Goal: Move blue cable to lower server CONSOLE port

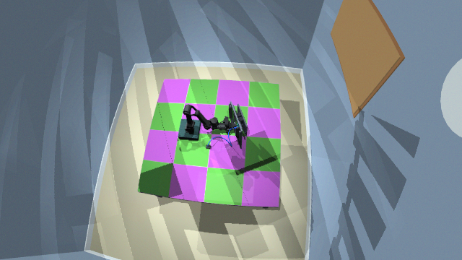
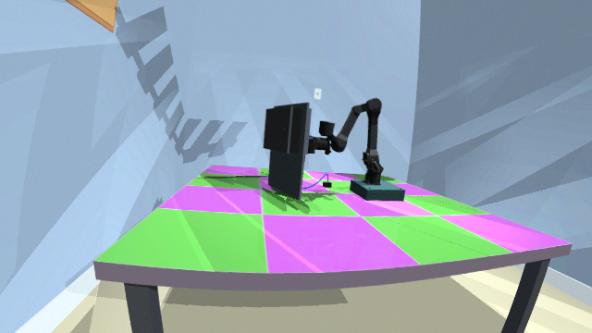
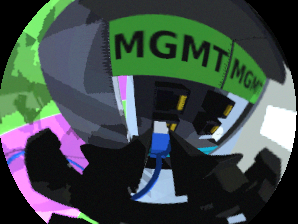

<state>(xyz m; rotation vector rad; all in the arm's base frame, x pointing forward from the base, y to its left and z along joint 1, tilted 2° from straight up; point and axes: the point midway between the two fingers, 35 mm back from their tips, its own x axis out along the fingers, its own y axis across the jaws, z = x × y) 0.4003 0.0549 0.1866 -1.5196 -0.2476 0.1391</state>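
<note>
A small black block [image 1: 208, 146] [image 2: 326, 184] sits on the checkered worktop [image 1: 224, 184] [image 2: 339, 240], between the teal arm base [image 1: 182, 136] [image 2: 390, 195] and the upright rack [image 1: 241, 139] [image 2: 286, 173]. A green MGMT label [image 3: 170, 47] spans above dark ports [image 3: 169, 97] with gold contacts. The claw [image 3: 160, 131] pinches the blue plug [image 3: 160, 143], its clear tip before the lower port; I cannot tell whether it is seated.

Checkered surface and walls around the hand [image 1: 236, 126] [image 2: 316, 144] [image 3: 160, 142].
The pink-and-green surface [image 1: 224, 185] [image 2: 314, 236] spreads below it, above a pale floor [image 1: 115, 217] [image 2: 259, 314]. In the exterior view, a white outlet [image 2: 317, 93] shows higher than the hand on a blue wall [image 2: 250, 46], and an orange board [image 1: 366, 47] [image 2: 99, 11] up and left of it.
</note>
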